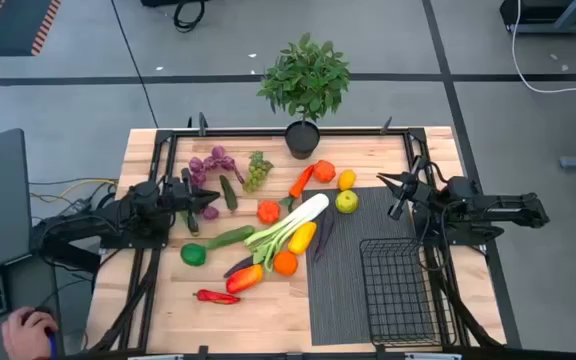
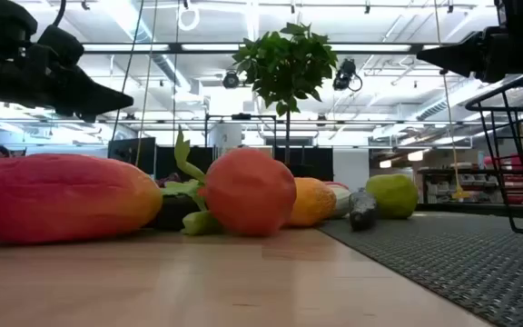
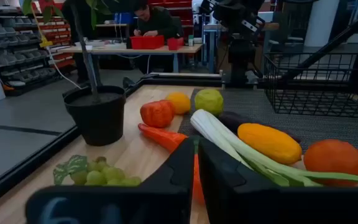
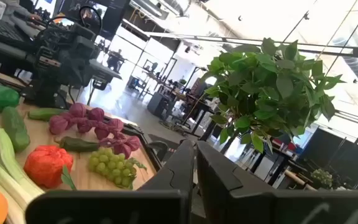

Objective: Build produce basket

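On the table's right near corner:
Basket: the black wire-mesh basket [image 1: 398, 290] stands upright on the dark ribbed mat [image 1: 338, 270], rectangular with fine open grid walls, nothing inside it.
Produce: scattered left of the basket over the bare wooden table [image 1: 148, 300] and the mat's left edge.
Leek: the white-green leek [image 1: 290, 226] lies slanted in the middle of the pile, beside a yellow pepper [image 1: 302, 237] and an orange citrus [image 1: 285, 263].
Onions and grapes: purple onions [image 1: 211, 163] and green grapes [image 1: 258, 170] lie at the far side, near the potted plant [image 1: 304, 85].
Near pieces: a red chili [image 1: 217, 297] lies nearest, left of the mat.
Left gripper: the left gripper [image 1: 211, 198] hangs over the table's left side, fingers pressed together, holding nothing.
Right gripper: the right gripper [image 1: 388, 182] hangs above the mat's far right, fingers pressed together, empty.
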Robot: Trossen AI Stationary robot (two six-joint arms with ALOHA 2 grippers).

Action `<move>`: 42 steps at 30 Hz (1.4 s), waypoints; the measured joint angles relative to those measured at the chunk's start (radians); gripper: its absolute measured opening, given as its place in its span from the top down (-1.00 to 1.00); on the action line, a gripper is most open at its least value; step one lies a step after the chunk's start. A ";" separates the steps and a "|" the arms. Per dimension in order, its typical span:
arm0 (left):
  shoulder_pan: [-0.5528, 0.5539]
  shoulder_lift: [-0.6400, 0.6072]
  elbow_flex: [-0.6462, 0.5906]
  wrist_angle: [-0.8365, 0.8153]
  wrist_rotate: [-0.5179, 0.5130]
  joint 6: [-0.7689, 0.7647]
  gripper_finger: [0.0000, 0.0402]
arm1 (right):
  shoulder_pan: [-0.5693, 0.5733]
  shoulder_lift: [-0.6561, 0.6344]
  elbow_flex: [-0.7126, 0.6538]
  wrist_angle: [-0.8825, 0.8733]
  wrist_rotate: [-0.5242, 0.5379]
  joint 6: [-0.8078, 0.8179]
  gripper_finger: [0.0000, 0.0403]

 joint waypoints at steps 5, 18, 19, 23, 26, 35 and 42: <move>0.000 0.000 0.000 0.000 0.000 0.000 0.82 | 0.000 0.000 0.000 0.000 0.000 0.000 0.87; 0.000 0.000 0.000 0.000 0.000 0.001 0.87 | 0.000 0.000 0.000 0.000 0.000 0.000 0.87; 0.000 0.000 0.000 0.000 0.000 0.001 0.87 | 0.000 0.000 0.000 0.000 0.000 0.000 0.87; 0.000 0.000 0.000 0.000 0.000 0.000 0.84 | 0.000 0.000 0.000 0.000 0.000 0.000 0.87; 0.000 0.000 0.000 0.000 0.000 0.000 0.83 | 0.000 0.000 0.000 0.000 0.000 0.000 0.87; 0.000 0.000 0.000 0.000 0.000 0.000 0.87 | 0.000 0.000 0.000 0.000 0.000 0.000 0.87; 0.000 0.000 0.000 0.000 0.000 -0.020 0.85 | 0.000 0.000 0.000 0.000 0.000 0.000 0.87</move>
